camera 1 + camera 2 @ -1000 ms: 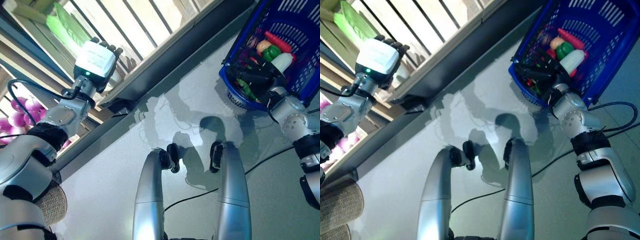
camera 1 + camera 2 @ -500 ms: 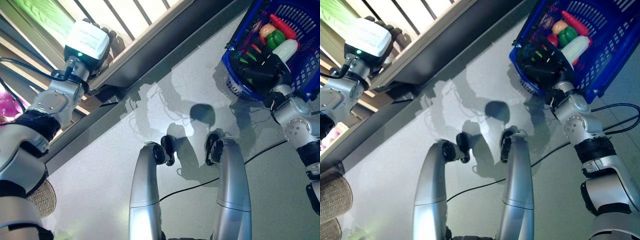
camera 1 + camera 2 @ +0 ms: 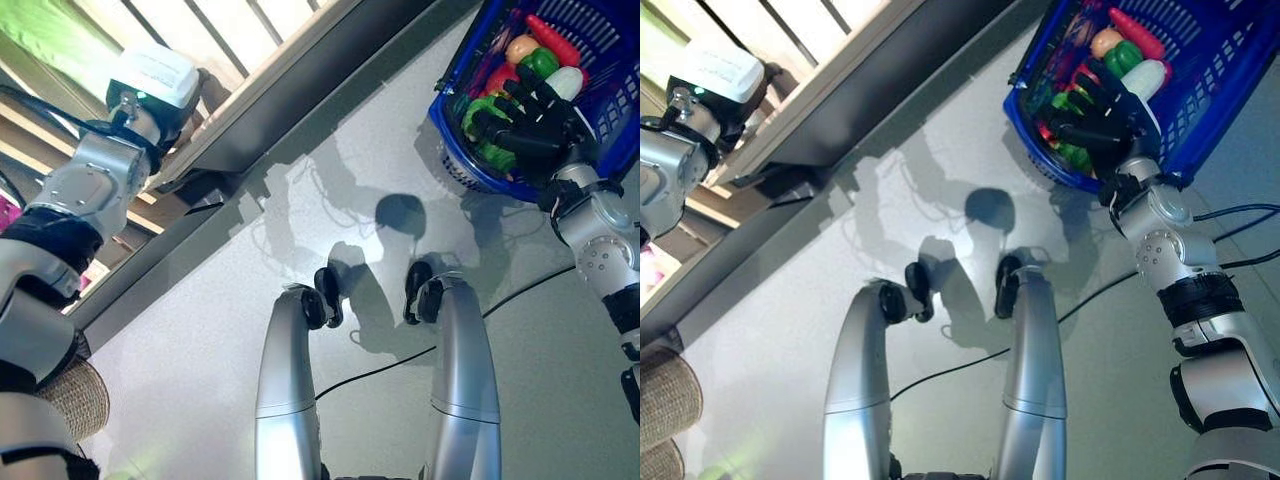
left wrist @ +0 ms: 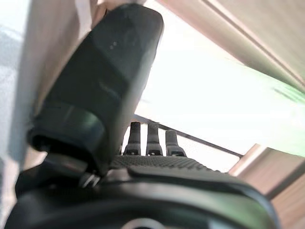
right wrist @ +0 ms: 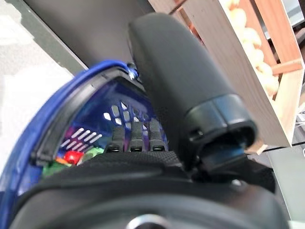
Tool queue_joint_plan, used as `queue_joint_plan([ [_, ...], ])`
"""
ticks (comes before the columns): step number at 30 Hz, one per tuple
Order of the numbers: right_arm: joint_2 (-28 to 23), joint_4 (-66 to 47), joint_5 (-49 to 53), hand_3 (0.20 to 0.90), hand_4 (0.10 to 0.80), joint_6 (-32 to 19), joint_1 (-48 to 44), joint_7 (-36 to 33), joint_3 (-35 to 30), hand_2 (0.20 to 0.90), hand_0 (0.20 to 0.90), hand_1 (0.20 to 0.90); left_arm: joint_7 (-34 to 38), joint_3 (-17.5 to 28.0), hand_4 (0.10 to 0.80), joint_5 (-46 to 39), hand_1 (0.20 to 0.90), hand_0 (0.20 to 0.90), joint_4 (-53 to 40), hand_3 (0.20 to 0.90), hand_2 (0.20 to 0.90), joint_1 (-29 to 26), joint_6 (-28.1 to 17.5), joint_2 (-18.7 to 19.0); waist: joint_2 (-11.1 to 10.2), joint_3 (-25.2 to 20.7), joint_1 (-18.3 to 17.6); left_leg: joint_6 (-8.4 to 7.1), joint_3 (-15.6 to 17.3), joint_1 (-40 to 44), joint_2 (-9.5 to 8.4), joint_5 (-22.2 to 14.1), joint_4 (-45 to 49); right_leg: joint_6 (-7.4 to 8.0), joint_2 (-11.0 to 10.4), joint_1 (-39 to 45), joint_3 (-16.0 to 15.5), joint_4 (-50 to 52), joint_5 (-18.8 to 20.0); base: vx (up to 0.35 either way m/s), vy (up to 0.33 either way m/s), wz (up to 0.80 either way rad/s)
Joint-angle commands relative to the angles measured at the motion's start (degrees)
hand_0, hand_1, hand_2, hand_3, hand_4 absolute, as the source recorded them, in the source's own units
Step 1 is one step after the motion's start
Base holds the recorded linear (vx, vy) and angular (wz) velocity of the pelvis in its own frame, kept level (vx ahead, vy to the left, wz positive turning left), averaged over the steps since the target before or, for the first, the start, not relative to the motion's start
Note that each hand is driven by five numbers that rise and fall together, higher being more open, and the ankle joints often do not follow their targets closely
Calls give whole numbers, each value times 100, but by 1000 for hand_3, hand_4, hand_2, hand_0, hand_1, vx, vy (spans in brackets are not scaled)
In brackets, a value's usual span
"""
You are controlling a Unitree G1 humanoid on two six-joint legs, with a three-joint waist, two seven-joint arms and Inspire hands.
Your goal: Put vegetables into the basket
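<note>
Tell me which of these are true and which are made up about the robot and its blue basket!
1. The blue basket has vegetables in it. True.
2. The right hand is at the basket. True: its dark fingers spread over the basket's near rim.
3. The basket sits on the wooden shelves. False: it is off to the robot's right, above the grey floor, apart from the shelves.
4. The left hand is inside the basket too. False: it is up at the wooden shelves on the robot's left.
5. A red vegetable lies in the basket. True.
</note>
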Motion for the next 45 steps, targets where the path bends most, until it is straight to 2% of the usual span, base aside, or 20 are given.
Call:
queue_joint_plan([
  [1,-90,-741,-174,900,800,-712,-183,-92,-901,900,900,900,-142,111,400,-58,300,300,1279,300,300,-94,898,559,-295,34,-106,122,335,538,6,-309,-428,-123,-41,637,92,-655,270,0,0,0],
  [10,-215,-630,33,900,800,-784,-279,-113,-993,900,900,900,-587,215,400,-208,300,300,1365,300,300,40,913,712,-231,34,-82,100,383,771,-12,-259,-711,-159,-71,824,44,-828,246,-14,-19,3],
  [15,-214,-654,62,900,800,-868,-167,-150,-1096,900,900,900,-589,309,400,-242,300,300,1411,300,300,219,929,754,-236,34,-73,105,381,792,1,-261,-728,-180,-87,840,19,-818,218,-28,-23,1],
  [22,-203,-703,110,900,800,-914,-171,-88,-1111,900,900,900,54,538,400,-199,300,300,1365,300,300,415,839,780,-236,34,-56,76,375,895,4,-230,-793,-197,-83,946,11,-837,197,-22,-24,0],
  [27,-173,-736,108,900,800,-949,-63,-22,-1120,900,900,900,993,863,400,-373,300,300,1224,300,300,548,753,790,-242,34,-46,50,406,1072,-6,-230,-877,-214,-98,1106,15,-865,160,-16,-28,2],
  [31,-89,-826,85,900,800,-852,103,-44,-1158,900,900,900,2371,1371,400,-812,300,300,924,300,300,721,438,792,-245,34,-43,0,440,1399,-37,-217,-1024,-224,-70,1409,48,-945,120,0,-35,3],
  [34,-29,-893,36,900,800,-817,253,-1,-1209,900,900,900,2933,1706,400,-1197,300,300,778,300,300,870,120,765,-247,34,-50,-31,476,1607,-51,-204,-1124,-231,-64,1601,54,-1001,97,3,-3,1],
  [38,126,-948,-101,900,800,-769,476,91,-1296,900,900,900,3357,2248,400,-1588,300,300,583,300,300,1137,-406,700,-259,34,-55,-78,540,2009,-77,-199,-1298,-233,-58,1989,37,-1127,65,6,-6,2],
  [39,197,-992,-194,900,800,-729,543,93,-1313,900,900,900,3420,2446,400,-1710,300,300,499,300,300,1236,-664,665,-267,34,-60,-91,569,2210,-83,-202,-1365,-235,-61,2189,25,-1180,51,31,-2,-1],
  [45,358,-1084,-527,900,800,-650,742,80,-1365,900,900,900,3598,3040,400,-1918,300,300,255,300,300,1581,-1527,574,-304,19,-71,-104,644,2831,-118,-251,-1541,-209,-94,2773,29,-1290,-3,12,1,1],
])
